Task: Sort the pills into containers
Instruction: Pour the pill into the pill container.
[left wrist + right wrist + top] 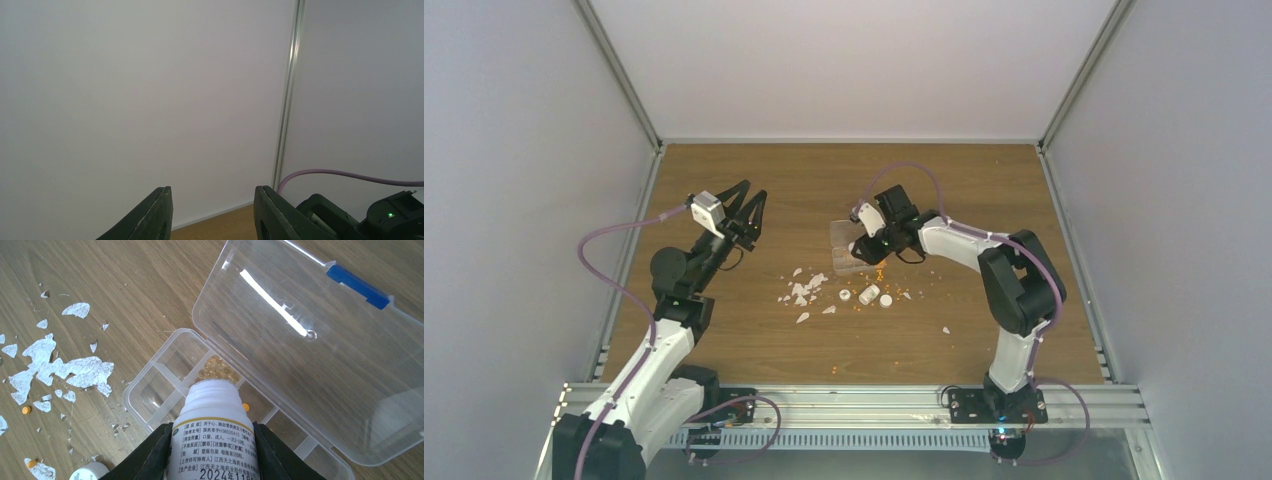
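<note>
- Tiny orange-yellow pills (217, 369) lie heaped in one compartment of the flat clear plastic organiser box (131, 390); its hinged transparent lid with a blue latch (300, 365) is thrown open on the brown wooden table (125, 280); a single grain sits in the neighbouring cell; the other cells in view look bare.
- The right gripper (212, 429) is clamped on a white cylindrical plastic bottle with a printed label (215, 440); the bottle's uncapped mouth tips down just over the filled compartment; pouring appears to be the step in hand.
- The left gripper (212, 200) hangs well apart from the work; its jaws stand wide and empty, facing the white wall.
- By this showing the sort is at an early stage; only one cell is partly filled; stray pills dot the table among torn white flakes (75, 370) and near a small white round cap (90, 471); these, and whatever the bottle holds, look left to be shared out among the compartments.
</note>
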You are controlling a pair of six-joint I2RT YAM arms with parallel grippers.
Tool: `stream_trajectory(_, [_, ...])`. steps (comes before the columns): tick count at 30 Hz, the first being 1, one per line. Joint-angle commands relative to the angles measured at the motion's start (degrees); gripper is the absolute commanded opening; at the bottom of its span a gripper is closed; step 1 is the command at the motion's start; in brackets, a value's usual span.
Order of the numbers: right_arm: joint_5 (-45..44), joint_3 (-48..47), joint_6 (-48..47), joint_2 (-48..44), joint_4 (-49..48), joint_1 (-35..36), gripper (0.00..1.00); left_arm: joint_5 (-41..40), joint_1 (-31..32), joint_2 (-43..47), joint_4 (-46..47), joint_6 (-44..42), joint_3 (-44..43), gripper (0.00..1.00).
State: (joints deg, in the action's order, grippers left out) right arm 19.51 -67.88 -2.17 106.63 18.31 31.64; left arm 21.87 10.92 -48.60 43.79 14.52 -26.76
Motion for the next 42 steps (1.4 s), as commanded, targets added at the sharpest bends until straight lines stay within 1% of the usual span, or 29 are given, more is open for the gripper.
stream_trajectory(1, [-0.7,-2.1,-0.8,1.2,2.9,1.2,0.58,0.1,-0.6,-0.1,1.4,0.0,-0.6,0.99])
stream_trajectory(8, [-3.4,-4.8,-1.3,1.9,7.0,2.4,0.6,0.0,-0.8,-0.1,1.1,-0.1,-0.7,0.99])
stream_trajectory(19, [-10.5,-11.4,-0.4,5.6,15.0,3.9,0.62,0.1,-0.8,-0.4,0.9,-0.1,-0.9,0.99])
stream_trajectory(30, [-11.6,-15.3,-0.7,6.7,19.5,5.6,0.64,0.1,-1.0,-0.3,0.8,-0.2,-0.9,0.99])
stream_trajectory(42, [-13.3,-18.3,-1.3,8.7,24.0,5.7,0.65,0.2,-1.2,-0.4,0.3,-0.5,-0.9,0.99])
